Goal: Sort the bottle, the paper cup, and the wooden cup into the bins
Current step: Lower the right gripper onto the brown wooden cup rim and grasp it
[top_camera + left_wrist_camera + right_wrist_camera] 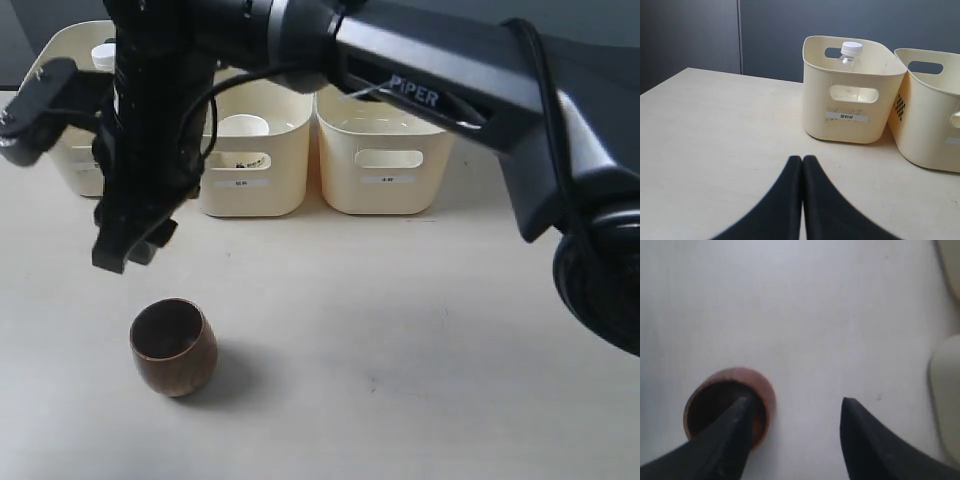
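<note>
Exterior view: the wooden cup (173, 346) stands upright on the pale table (400, 350), well in front of the row of three cream bins (385, 150). The right arm reaches across the middle, and its right gripper (135, 245) hangs above the cup and a little behind it, apart from the cup. In the right wrist view the right gripper (795, 407) has its fingers spread wide; one fingertip (742, 407) overlaps the wooden cup's (730, 407) open mouth, while the other lies over bare table beside the cup. Whether that fingertip touches the rim cannot be told.

Behind the cup, the paper cup (243, 126) sits in the middle bin, and the bottle (103, 56) shows its white cap in the leftmost bin. In the left wrist view the left gripper (802, 160) has its fingers pressed together on nothing, facing the bin that holds the bottle (850, 52).
</note>
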Robot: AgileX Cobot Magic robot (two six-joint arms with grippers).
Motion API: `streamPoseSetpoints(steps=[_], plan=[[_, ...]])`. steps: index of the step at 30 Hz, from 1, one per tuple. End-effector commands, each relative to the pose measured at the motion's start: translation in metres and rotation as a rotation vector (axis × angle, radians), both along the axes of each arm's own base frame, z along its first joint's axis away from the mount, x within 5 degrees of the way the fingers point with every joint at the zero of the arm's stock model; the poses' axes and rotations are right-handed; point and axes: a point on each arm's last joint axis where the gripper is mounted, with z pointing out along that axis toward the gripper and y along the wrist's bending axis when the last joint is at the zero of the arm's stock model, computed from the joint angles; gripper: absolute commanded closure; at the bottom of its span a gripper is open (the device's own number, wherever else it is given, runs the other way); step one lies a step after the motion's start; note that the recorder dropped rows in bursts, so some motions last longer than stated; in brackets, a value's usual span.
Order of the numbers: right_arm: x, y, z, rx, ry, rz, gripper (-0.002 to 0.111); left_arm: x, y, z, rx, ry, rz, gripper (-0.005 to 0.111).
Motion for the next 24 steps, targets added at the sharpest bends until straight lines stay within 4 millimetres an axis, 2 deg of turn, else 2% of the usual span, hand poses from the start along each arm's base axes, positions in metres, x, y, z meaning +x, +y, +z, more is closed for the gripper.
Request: streamPoseSetpoints(steps=[1,6,13,16,24], plan=[[-0.011,-0.006,-0.030,-0.081,0.074,0.052,0.057,0.000,0.000,0.002,0.003,-0.013,-0.003,0.107],[-0.023,-0.005,-0.043,-0.113,0.107,0.100,0.057,0.000,0.000,0.002,0.003,-0.013,-0.003,0.107],[-0.044,0.008,-0.042,-0.092,0.122,0.181,0.057,0.000,0.000,0.002,0.003,-0.013,-0.003,0.107],[-0.053,0.013,-0.042,-0.100,0.111,0.212,0.052,0.000,0.000,0.002,0.003,-0.013,-0.003,0.107],[-0.058,0.015,-0.042,-0.112,0.095,0.229,0.050,0.000,0.000,0.002,0.003,-0.013,-0.003,0.107]])
